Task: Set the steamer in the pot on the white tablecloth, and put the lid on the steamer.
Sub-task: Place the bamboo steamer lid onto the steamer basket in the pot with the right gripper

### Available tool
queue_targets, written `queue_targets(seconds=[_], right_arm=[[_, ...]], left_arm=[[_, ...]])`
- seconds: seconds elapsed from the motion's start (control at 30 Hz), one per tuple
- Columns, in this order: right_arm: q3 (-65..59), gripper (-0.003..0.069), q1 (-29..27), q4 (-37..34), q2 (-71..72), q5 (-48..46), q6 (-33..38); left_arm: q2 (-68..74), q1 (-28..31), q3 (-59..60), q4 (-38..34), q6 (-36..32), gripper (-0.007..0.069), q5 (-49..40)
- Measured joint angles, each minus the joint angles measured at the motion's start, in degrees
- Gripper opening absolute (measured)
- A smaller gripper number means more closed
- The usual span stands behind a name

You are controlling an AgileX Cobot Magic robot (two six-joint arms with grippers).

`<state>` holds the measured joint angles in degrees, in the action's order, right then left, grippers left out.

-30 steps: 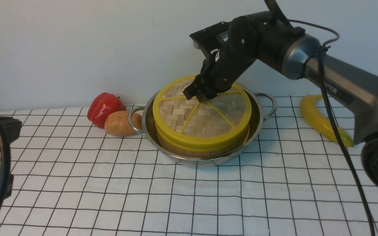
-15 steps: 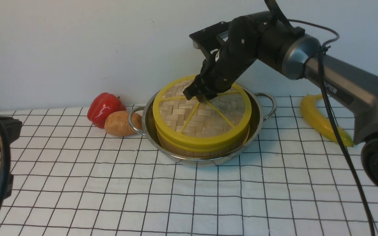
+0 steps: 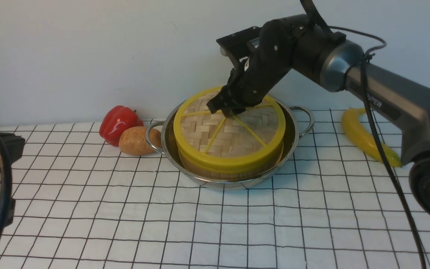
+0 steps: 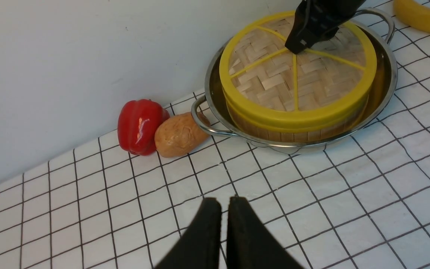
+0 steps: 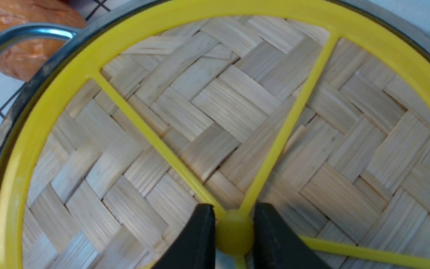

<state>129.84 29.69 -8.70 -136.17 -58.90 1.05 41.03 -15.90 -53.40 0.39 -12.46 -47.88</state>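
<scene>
- A plain pale wall [image 3: 88, 48], unmarked, runs across the whole back of the scene.
- The wall meets the tabletop in a straight line, with no gap showing between them.
- Light falls evenly; shadows at the foot of the wall are soft and short.
- No floor, window or other furniture shows in any view.

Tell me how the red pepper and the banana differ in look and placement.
The red pepper is blocky and glossy red; the banana is long, curved and yellow. The pepper sits on the pot's left, touching a brown potato; the banana lies alone on the pot's right, apart from it. Both rest on the white tablecloth near the back wall.
</scene>
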Motion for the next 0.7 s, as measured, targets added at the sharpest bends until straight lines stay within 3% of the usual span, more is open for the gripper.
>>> queue_targets(seconds=[0.57,0.7], right_arm=[[0.10,0.0148,-0.05,-1.46,-0.44,0.24,-0.62],[0.17,0.0206,-0.05,-1.91,-0.44,0.30,-1.38]], left_arm=[[0.00,0.00,0.00,0.00,0.00,0.0022,0.00],[0.00,0.00,0.00,0.00,0.00,0.0022,-0.04]])
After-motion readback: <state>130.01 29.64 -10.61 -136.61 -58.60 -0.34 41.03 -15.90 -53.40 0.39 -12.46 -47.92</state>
